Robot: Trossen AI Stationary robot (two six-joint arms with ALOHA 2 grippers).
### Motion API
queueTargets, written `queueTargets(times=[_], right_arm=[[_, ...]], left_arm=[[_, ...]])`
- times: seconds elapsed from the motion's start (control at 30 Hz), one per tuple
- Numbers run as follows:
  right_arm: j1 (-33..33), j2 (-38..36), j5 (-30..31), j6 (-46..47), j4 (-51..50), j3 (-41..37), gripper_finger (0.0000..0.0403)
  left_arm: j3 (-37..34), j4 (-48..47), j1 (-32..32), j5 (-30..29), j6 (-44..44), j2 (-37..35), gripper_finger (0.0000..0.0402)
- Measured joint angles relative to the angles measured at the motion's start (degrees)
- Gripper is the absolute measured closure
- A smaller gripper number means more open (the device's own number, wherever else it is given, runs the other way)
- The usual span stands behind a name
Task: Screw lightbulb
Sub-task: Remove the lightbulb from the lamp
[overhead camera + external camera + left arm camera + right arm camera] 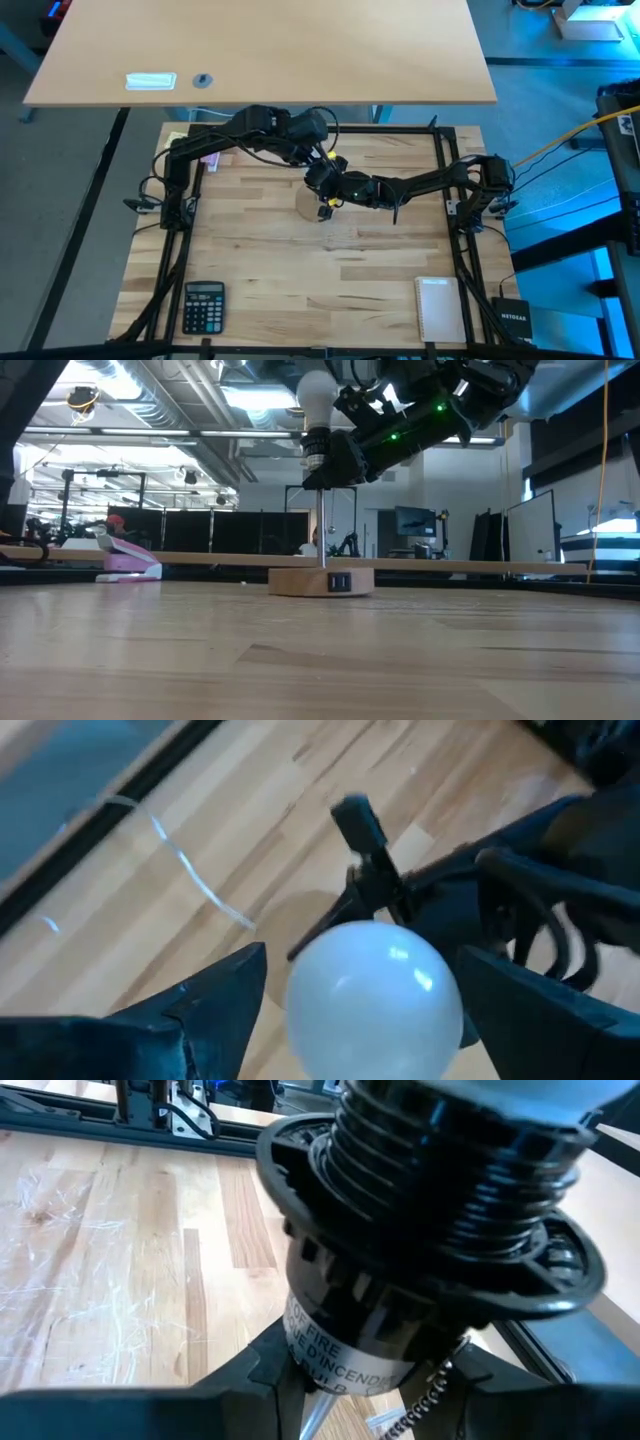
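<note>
Presently: lightbulb (375, 995) seated in socket (400, 1310), turning step.
Left gripper (360, 1000) open around bulb; right gripper (350, 1400) clamps socket. Regrip needed.

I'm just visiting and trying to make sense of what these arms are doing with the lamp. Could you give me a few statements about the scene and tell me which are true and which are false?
1. The lightbulb sits on top of the socket. True.
2. The left claw is clamped tight on the lightbulb. False: its fingers stand on either side of the bulb with gaps showing.
3. The right claw holds the socket. True.
4. The calculator lies next to the lamp's wooden base. False: it lies far off, near the table's front left corner.
5. The lamp lies on its side. False: it stands upright on its wooden base.
</note>
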Motion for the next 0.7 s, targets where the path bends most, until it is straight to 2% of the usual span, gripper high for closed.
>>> queueTargets(times=[0.07, 0.17, 0.43, 0.7], right_arm=[[0.0, 0.0, -0.04, 0.02, 0.02, 0.0, 0.0272], [0.0, 0.0, -0.07, 0.04, -0.04, 0.04, 0.0272], [0.0, 0.0, -0.09, 0.17, -0.02, 0.07, 0.0272], [0.0, 0.0, -0.09, 0.33, -0.33, 0.07, 0.0272]], left_arm=[[0.25, 0.28, 0.27, 0.09, 1.74, -0.68, 0.0078], [0.17, 0.48, 1.14, 3.43, 8.64, -2.04, 0.0072], [0.15, -1.62, 0.85, 5.55, 35.92, -4.07, 0.0077], [0.15, -1.75, 0.76, 4.77, 47.92, -3.9, 0.0075]])
